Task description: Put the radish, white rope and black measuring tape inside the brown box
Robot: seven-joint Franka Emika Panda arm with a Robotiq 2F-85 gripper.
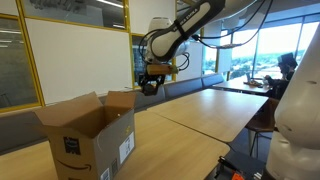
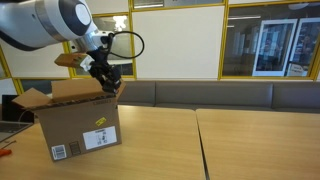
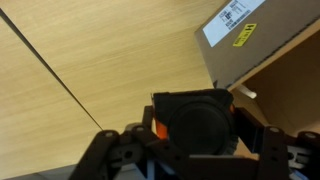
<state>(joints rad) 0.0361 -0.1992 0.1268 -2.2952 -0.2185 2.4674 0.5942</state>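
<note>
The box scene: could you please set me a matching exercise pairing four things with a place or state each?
1 box
2 tape
3 tool
4 label

a held in the tool
b stuck on the box's side
c standing on the table, flaps open
d in the air beside the box

Pairs: 1-c, 2-a, 3-d, 4-b

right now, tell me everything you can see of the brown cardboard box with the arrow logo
The brown cardboard box stands upright on the light wooden table, top flaps open and splayed. One side bears a black curved-arrow logo, another a white label; an exterior view also shows a sticker with yellow on it. Its contents cannot be told. The gripper, shut on the black measuring tape, hangs close above one top edge.
</note>
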